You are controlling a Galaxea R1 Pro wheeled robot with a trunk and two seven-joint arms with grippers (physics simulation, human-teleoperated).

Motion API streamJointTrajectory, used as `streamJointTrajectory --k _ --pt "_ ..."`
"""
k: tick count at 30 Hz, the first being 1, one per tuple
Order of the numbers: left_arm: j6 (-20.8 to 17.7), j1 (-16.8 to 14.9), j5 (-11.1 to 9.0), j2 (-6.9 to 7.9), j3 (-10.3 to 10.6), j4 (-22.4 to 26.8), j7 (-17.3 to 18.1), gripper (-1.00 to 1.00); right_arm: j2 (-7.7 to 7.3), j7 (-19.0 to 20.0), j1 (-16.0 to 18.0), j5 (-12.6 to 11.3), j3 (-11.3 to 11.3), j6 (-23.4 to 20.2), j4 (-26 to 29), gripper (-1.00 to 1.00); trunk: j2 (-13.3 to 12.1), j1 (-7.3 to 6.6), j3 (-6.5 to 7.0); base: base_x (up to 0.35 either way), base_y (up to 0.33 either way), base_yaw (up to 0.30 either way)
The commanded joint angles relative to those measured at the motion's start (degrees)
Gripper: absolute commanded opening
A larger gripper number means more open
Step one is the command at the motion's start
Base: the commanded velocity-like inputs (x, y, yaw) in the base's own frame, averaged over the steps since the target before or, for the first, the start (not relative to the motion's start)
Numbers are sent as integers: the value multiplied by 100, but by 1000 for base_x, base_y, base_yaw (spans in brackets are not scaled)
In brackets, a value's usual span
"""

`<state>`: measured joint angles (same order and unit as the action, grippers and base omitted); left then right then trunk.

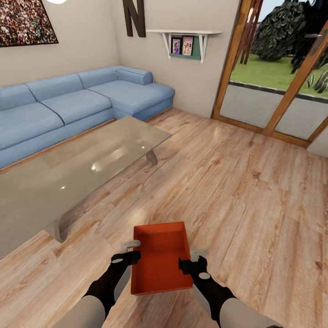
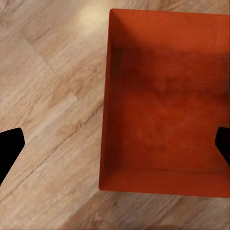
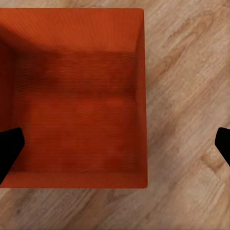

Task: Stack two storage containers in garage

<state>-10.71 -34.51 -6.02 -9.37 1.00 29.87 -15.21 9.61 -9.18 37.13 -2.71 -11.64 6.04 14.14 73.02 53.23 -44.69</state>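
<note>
We straddle each long wall of the storage container (image 1: 160,262) with the left claw (image 1: 130,251) and right claw (image 1: 192,259), both spread apart, ready to lift it evenly.

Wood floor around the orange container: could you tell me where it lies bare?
Bare planks stretch from the container rightward to the glass doors. Left is tighter: the coffee table and sofa. Both grippers, left and right, flank its long walls.

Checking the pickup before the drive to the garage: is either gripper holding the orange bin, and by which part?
No, neither is. Both grippers, left and right, straddle the storage container's long side walls with jaws open; no closed hold is visible.
</note>
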Motion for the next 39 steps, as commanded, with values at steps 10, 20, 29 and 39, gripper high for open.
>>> streamJointTrajectory --k 10,20,29,39 --pt "16 -3 -76 15 -4 8 -41 100 -28 -31 4 -29 -49 30 -8 100 405 220 -184 0 0 0" --pt "-14 -3 -84 71 -4 -36 -25 100 -12 -39 8 -64 -30 89 -2 100 646 352 -292 0 0 0" --pt "4 -3 -41 152 17 -39 -9 100 -26 -40 11 -68 -25 88 126 100 285 154 -130 0 0 0" --pt "25 1 -2 172 72 -93 -17 100 -120 -35 10 -66 -28 22 331 100 44 22 -22 0 0 0"
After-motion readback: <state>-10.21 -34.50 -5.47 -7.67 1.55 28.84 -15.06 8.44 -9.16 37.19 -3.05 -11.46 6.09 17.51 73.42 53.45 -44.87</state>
